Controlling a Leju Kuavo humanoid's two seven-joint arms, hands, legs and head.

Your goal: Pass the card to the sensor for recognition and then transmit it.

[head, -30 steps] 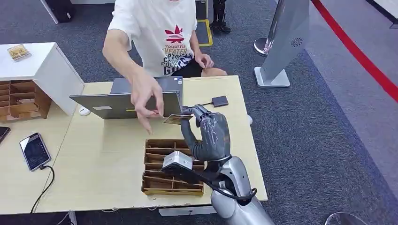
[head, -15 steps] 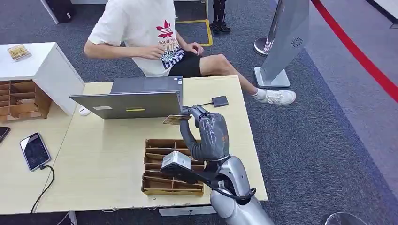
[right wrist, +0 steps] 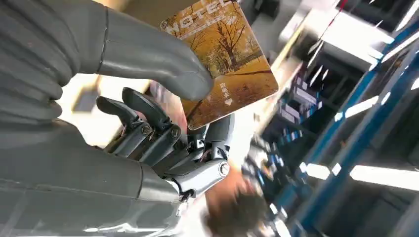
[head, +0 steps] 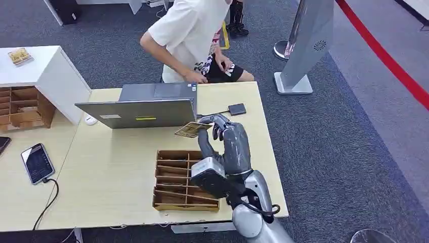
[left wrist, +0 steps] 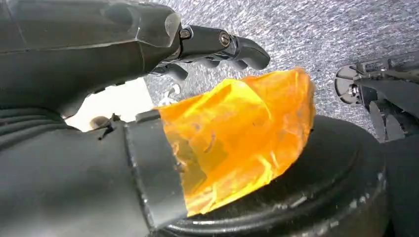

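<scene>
1. The right hand (head: 225, 139) is up over the pale wooden table (head: 111, 172), thumb and fingers pinched on the card (head: 191, 130), so that hand is holding it.
2. The card floats above the tabletop, between the open laptop (head: 144, 105) and the wooden divider tray (head: 177, 179), touching neither.
3. It lies nearly flat, a little tilted. Its long axis runs roughly across the table, and the free end points away from the hand toward the robot's left, just in front of the laptop's lid.
4. From the wrist camera the card (right wrist: 225, 61) shows an autumn-tree picture in gold and brown with "HOTEL" lettering at one end. The thick grey thumb (right wrist: 158, 59) presses on its face, and the darker fingers (right wrist: 148, 118) curl in behind it.
5. A small dark square sensor (head: 237, 109) sits on the table beyond the hand, near the far edge, with a cable running toward the laptop. The card is near it but apart from it.
6. The left hand (left wrist: 123, 44) hangs over grey carpet. Its thumb carries an orange film and its dark fingers are stretched out with nothing in them.
7. A person in a white shirt (head: 195, 35) is bent over behind the table's far side.
8. A phone (head: 37, 163) lies on the adjoining table at the left.
</scene>
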